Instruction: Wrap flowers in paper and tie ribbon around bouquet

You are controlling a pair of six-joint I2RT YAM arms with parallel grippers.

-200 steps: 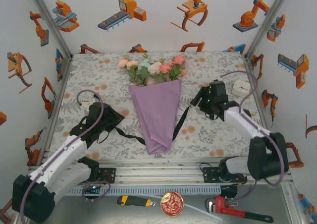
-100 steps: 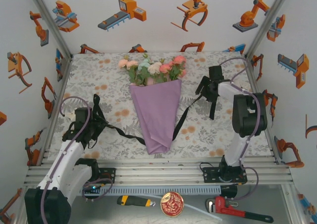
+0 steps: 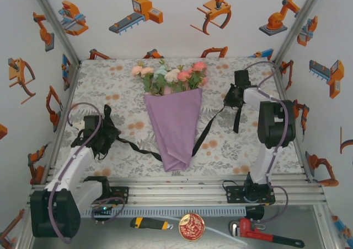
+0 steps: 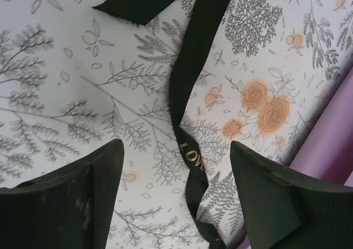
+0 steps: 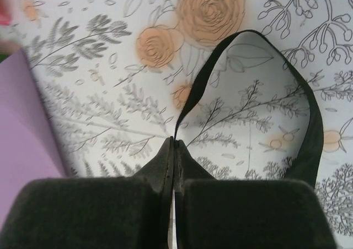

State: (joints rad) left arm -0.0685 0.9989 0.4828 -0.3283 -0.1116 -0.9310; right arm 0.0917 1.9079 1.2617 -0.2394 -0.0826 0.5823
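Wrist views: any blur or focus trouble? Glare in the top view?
Left wrist: sharp, the gold lettering on the ribbon is legible; fingers dark, little detail. Right wrist: cloth print crisp, flowers in the top-left corner a blur, fingers slightly soft. Top external: even light, faint shadows, no glare on the paper.

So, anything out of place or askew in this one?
Nothing spilled or damaged. The ribbon runs loose under the bouquet, untied and twisted near the left gripper, whose jaws stand open around it; the right gripper pinches it near the other end.
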